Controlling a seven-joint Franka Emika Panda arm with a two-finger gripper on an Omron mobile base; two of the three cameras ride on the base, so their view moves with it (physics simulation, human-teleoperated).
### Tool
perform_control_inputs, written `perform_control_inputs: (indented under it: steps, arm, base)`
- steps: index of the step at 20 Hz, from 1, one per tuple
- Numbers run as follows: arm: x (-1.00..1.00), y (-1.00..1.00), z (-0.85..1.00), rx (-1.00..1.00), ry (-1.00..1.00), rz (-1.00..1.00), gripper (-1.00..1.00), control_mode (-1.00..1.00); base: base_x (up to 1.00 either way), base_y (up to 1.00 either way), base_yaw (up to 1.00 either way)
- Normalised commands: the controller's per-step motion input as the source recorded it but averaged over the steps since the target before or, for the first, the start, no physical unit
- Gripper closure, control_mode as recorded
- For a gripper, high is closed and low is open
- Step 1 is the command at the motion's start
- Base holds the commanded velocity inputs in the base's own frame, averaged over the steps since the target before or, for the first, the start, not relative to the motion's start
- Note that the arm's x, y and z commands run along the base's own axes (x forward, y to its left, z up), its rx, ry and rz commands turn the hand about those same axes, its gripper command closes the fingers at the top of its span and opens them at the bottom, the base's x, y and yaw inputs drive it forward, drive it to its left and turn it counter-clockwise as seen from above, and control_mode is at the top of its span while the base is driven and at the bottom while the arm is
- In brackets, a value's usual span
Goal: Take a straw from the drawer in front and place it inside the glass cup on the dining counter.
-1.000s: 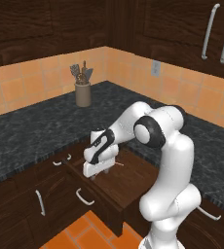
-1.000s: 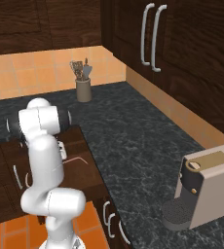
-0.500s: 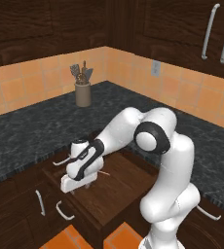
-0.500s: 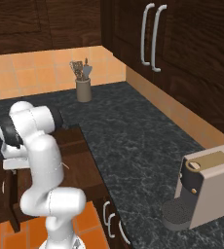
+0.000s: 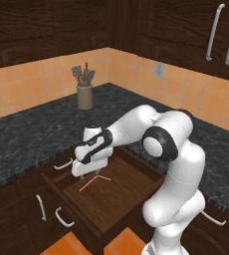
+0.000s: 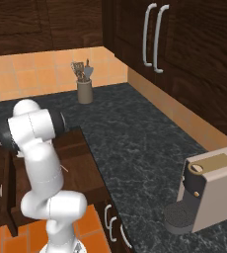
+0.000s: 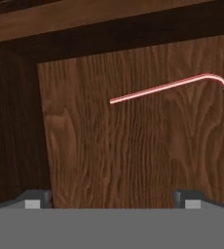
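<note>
While the open drawer [image 5: 111,199] is seen mid-frame in the left base view, the bent straw [image 7: 172,86] is shown upper right in the hand view, jaws apart, nothing held.

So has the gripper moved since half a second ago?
Yes. In the left base view the gripper has swung right, away from the drawer's front edge, and now hangs over the straw.

a black speckled worktop [image 5: 32,132] wraps the corner in front of me, backed by orange wall tiles [image 5: 32,84]. a utensil jar [image 5: 85,95] stands near the corner. to my right a beige coffee machine [image 6: 209,195] sits on the worktop. dark wall cabinets [image 6: 184,44] with long silver handles [image 6: 152,37] hang above.
</note>
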Motion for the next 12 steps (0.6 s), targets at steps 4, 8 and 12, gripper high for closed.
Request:
perform_control_inputs:
  steps: [4,8,12]
  arm:
    - [0.60,-0.23,-0.21,-0.02,-0.01,0.00,-1.00,-1.00]
    - [0.59,-0.11,-0.38,-0.06,-0.02,0.00,-1.00,-1.00]
    - [0.21,-0.15,-0.34,-0.12,-0.01,0.00,-1.00,-1.00]
  base:
    - [0.00,0.00,0.00]
    - [0.00,0.00,0.00]
    - [0.00,0.00,0.00]
